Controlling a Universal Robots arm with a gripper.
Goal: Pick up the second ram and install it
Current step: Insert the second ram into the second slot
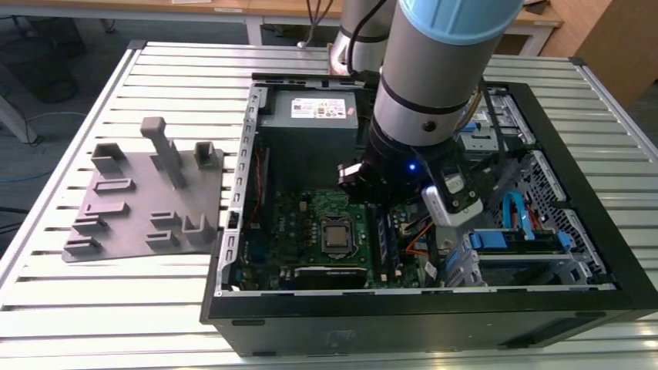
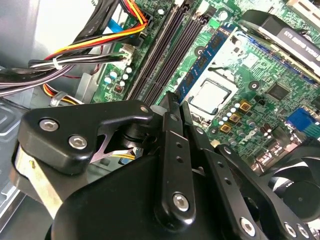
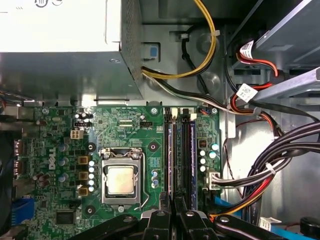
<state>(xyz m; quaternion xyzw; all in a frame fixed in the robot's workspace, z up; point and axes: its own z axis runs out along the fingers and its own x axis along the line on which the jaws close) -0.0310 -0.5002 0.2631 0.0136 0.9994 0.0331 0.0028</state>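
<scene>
A long narrow memory board, the second ram point(image 3: 170, 157), stands on edge in the motherboard slot nearest the processor socket point(image 3: 120, 180). In the second wrist view the ram point(image 2: 202, 62) shows as a bluish strip with black chips. It runs up to my gripper point(image 2: 176, 102). The black fingers point(image 2: 170, 130) are nearly closed with the ram held between them. In the first wrist view the gripper point(image 3: 173, 214) hovers just over the near end of the memory slots point(image 3: 181, 155). The exterior view shows my arm point(image 1: 417, 146) reaching down into the open computer case point(image 1: 236, 231) above the ram point(image 1: 386, 239).
Bundled black, red and yellow cables point(image 3: 280, 155) lie beside the slots. The power supply point(image 1: 308, 116) fills the far end of the case and a drive cage point(image 1: 525, 239) sits at the exterior view's right. A grey fixture with upright posts point(image 1: 144, 193) lies on the slatted table point(image 1: 103, 308).
</scene>
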